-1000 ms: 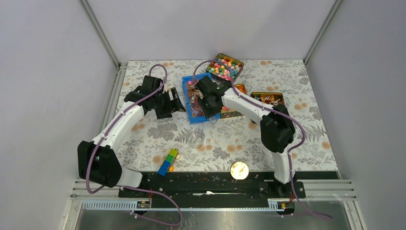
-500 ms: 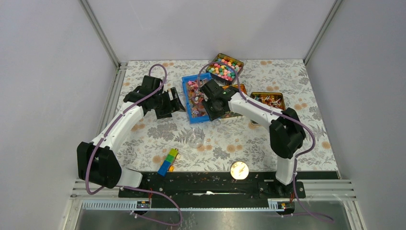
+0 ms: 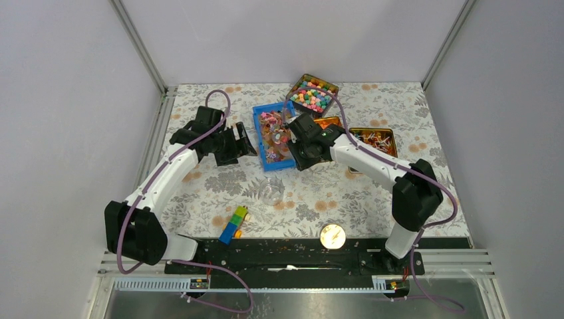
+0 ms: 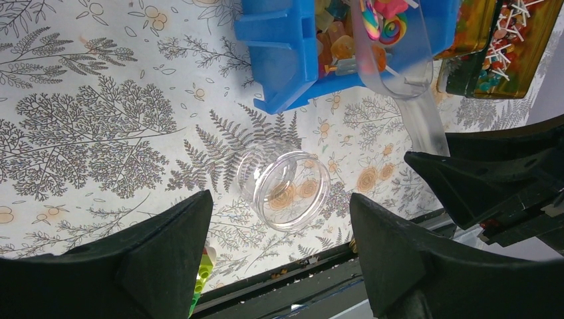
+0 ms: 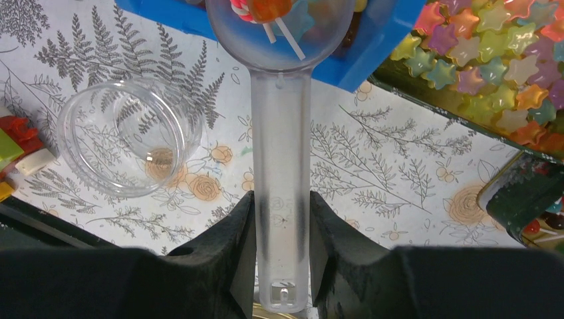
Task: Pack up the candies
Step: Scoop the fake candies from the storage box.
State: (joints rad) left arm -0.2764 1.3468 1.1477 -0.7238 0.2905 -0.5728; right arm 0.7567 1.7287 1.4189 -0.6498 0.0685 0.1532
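The candies (image 3: 271,129) lie mixed in a blue tray (image 3: 258,118) at the middle of the table. My right gripper (image 3: 296,147) is shut on the handle of a clear plastic scoop (image 5: 279,173). The scoop's bowl hangs over the tray's near edge with a few candies (image 5: 266,8) in it. A clear empty jar (image 3: 272,191) stands upright on the cloth, in front of the tray. My left gripper (image 3: 247,142) hovers open just left of the tray with nothing between its fingers. In its own view the jar (image 4: 284,189) shows between the jaws, well below them.
A tin of coloured star sweets (image 3: 311,93) stands behind the tray. Two more tins (image 3: 330,122) (image 3: 372,137) stand to its right. Stacked toy blocks (image 3: 234,222) and a round yellow disc (image 3: 332,235) lie near the front edge.
My right arm has moved a little to the right and up, carrying the scoop with it. The left arm has hardly moved.
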